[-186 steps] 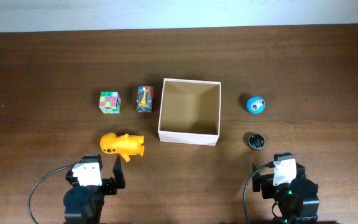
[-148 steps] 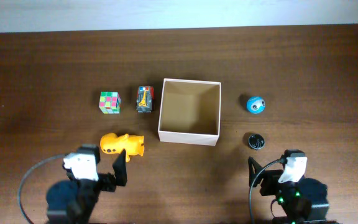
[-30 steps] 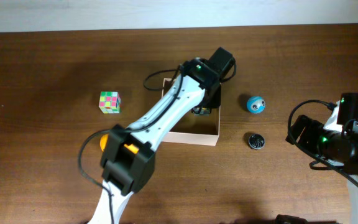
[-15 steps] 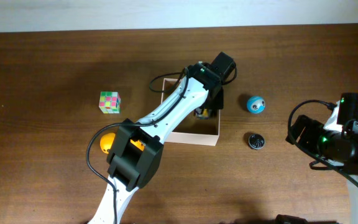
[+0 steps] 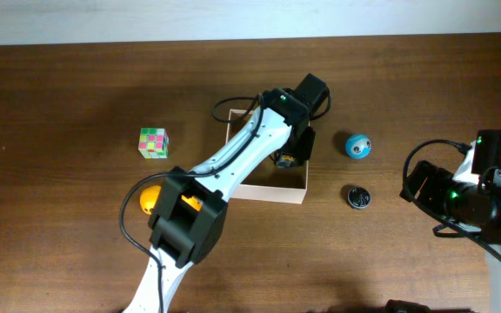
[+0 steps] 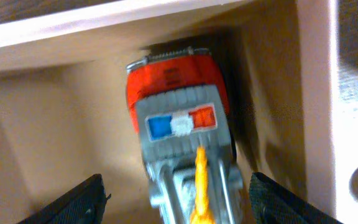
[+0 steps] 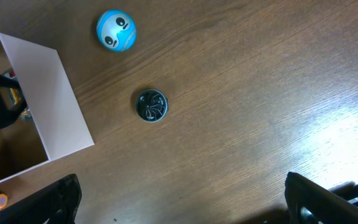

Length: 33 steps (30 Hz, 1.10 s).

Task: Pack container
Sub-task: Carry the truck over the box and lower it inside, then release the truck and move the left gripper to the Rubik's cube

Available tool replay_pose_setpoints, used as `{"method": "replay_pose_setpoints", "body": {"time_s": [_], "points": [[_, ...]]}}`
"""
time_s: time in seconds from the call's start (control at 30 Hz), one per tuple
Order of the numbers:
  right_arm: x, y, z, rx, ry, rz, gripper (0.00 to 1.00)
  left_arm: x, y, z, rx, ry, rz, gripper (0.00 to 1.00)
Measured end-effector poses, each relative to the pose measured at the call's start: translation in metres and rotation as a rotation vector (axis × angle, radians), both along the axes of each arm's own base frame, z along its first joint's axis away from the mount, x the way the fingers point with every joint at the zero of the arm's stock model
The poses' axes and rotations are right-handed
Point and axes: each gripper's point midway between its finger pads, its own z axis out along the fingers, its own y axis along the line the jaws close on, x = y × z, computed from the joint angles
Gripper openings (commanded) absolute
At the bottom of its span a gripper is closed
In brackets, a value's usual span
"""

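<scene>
Withdrawal looks to us like the step in hand. The left gripper (image 6: 176, 193) reaches down inside the box (image 5: 263, 189) with its fingers spread wide, and the toy car (image 6: 179, 112) lies on the box floor between them. As far as we can tell, neither finger touches it. The car sits close against the box wall on the gripper's right, in the far corner.

To do this well, we judge the fingers should keep that wide spread and rise straight up. A sideways drift could nudge the car or catch the right-hand wall and drag the light cardboard across the table (image 5: 59, 87). The arm's cable loops over the box rim behind the gripper, and we would watch that it does not snag.

Outside the wall, to the gripper's right, sit a blue ball (image 5: 357, 145) and a small black disc (image 5: 358, 196), well apart from the box. To its left is a colour cube (image 5: 153, 143). Back along the arm lies an orange toy (image 5: 149, 198), partly hidden under the elbow, so a low retreat could knock it.

The right gripper (image 7: 182, 186) hangs wide above bare wood, with the disc and the ball ahead of it and nothing between its fingers.
</scene>
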Motion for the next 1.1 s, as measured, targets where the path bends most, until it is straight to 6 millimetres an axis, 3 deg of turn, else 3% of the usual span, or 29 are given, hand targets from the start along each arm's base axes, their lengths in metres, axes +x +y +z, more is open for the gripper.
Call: {"method": "replay_pose_setpoints", "body": {"time_s": [0.07,0.13,0.23,0.37,0.47,0.57,0.67,0.9,1.1], "points": [[0.000,0.000,0.000,0.000,0.000,0.000,0.99,-0.002,0.008,0.015,0.013,-0.011,0.000,0.87],[0.000,0.000,0.000,0.000,0.000,0.001,0.99,-0.003,0.026,0.045,0.024,-0.046,0.022,0.99],[0.000,0.000,0.000,0.000,0.000,0.001,0.99,0.001,0.057,0.095,0.019,-0.124,0.072,1.00],[0.000,0.000,0.000,0.000,0.000,0.001,0.99,-0.002,0.135,0.158,0.040,-0.188,0.178,1.00],[0.000,0.000,0.000,0.000,0.000,0.001,0.99,-0.006,0.202,0.173,0.095,-0.161,0.292,1.00],[0.000,0.000,0.000,0.000,0.000,0.000,0.99,0.003,0.255,0.157,0.138,-0.122,0.388,1.00],[0.000,0.000,0.000,0.000,0.000,0.000,0.99,0.018,0.279,0.130,0.125,-0.097,0.385,1.00],[0.000,0.000,0.000,0.000,-0.001,0.001,0.99,0.029,0.309,0.056,0.091,-0.042,0.327,1.00],[0.000,0.000,0.000,0.000,0.000,0.000,0.99,0.023,0.328,0.009,0.091,-0.024,0.256,0.99]]}}
